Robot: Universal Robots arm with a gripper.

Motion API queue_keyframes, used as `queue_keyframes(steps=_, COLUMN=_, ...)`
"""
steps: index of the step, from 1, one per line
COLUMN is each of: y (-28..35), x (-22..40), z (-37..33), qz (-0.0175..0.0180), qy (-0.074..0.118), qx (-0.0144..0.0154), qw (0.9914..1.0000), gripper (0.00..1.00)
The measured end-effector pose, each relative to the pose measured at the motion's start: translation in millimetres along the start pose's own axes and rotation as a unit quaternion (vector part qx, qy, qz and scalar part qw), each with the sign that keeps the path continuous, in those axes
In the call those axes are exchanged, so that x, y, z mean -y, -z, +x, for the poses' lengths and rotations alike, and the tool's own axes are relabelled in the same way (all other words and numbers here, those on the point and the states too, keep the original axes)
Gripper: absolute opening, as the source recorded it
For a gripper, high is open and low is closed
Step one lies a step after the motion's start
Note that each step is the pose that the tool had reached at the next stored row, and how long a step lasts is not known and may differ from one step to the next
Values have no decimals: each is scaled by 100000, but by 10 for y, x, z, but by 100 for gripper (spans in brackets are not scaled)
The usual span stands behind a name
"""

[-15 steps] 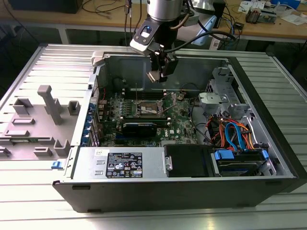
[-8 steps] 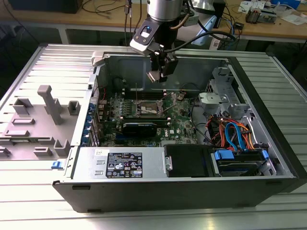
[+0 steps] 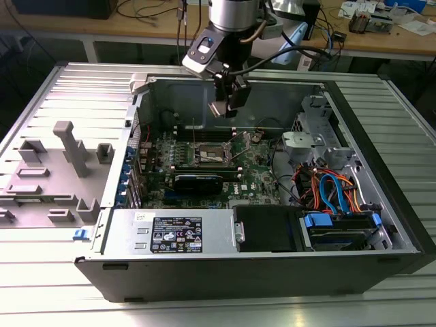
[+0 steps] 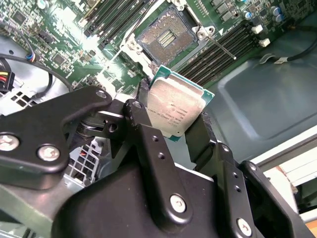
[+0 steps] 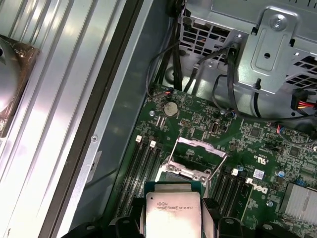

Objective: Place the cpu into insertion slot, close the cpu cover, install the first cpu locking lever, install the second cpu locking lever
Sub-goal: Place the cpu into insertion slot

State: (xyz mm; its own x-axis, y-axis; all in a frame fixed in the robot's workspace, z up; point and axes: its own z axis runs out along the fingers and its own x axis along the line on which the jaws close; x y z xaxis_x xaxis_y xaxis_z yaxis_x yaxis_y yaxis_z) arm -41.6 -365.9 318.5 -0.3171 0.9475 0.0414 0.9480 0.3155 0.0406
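cpu (image 4: 178, 101) being pinched by its edges in pincer (image 4: 174, 110), hanging above bare insertion slot (image 4: 166, 37); cpu cover (image 5: 198, 154) standing raised, likely clearing entry.

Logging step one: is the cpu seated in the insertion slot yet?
Out: the gripper grips the cpu above the motherboard, and the insertion slot shows bare pins.

Top of the cpu (image 4: 174, 106): dull silvery metal, matt. Links of the gripper (image 4: 173, 119): black, matt, smooth. The cpu cover (image 5: 200, 145): bright bare metal. The insertion slot (image 4: 166, 37): dark pin field. The case (image 3: 279, 102) wall: grey sheet metal.
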Motion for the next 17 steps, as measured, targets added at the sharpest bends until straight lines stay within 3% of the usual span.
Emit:
queue_keyframes(steps=8, y=-74, x=4, z=-3, qz=166, qy=-3964, qx=58, qw=99921, gripper=54)
queue_keyframes(steps=12, y=-110, x=5, z=-5, qz=722, qy=-6346, qx=-4, qw=99796, gripper=54)
queue_keyframes(steps=15, y=-158, x=7, z=-7, qz=796, qy=-8052, qx=29, qw=99672, gripper=54)
queue_keyframes(steps=17, y=-180, x=9, z=-8, qz=848, qy=-8246, qx=37, qw=99656, gripper=54)
